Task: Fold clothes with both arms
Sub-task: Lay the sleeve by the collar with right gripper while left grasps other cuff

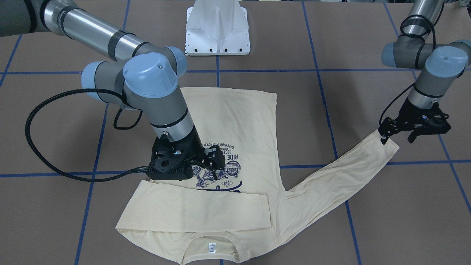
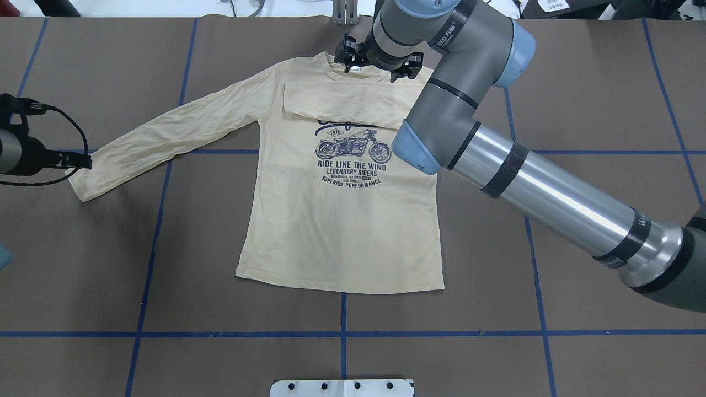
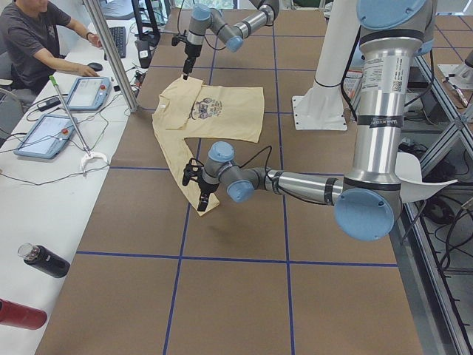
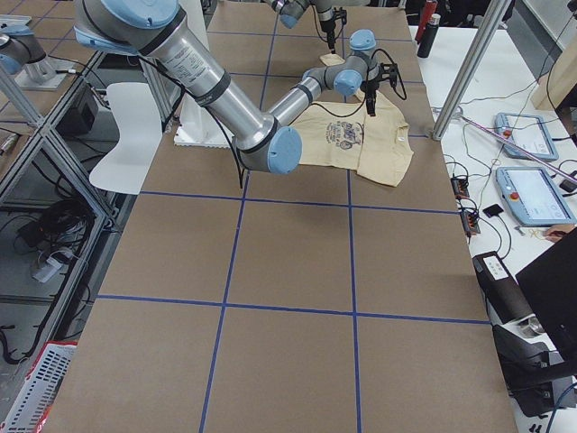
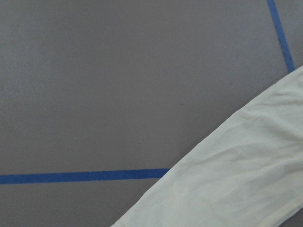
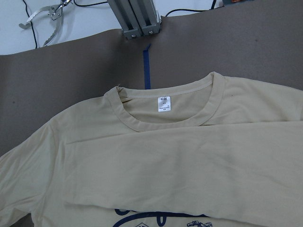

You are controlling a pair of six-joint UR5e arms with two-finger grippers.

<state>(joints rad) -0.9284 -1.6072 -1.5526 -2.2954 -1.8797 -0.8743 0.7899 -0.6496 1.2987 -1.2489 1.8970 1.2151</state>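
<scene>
T-shirt [image 1: 235, 121] lies, one cuff [image 1: 386, 149] at left gripper [image 1: 397, 140]

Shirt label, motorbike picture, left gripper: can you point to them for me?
label [image 6: 162, 104]: right wrist view, middle of the small white tag.
motorbike picture [image 2: 352, 148]: overhead view, the bike's body between its wheels.
left gripper [image 1: 398, 137]: front-facing view, midway between its two fingertips.

Robotics lab: brown table [image 2: 165, 264] with blue tape grid [image 2: 343, 334], aluminium frame post [image 3: 111, 55], teach pendants [image 3: 89, 92] on side bench [image 3: 29, 214].
</scene>
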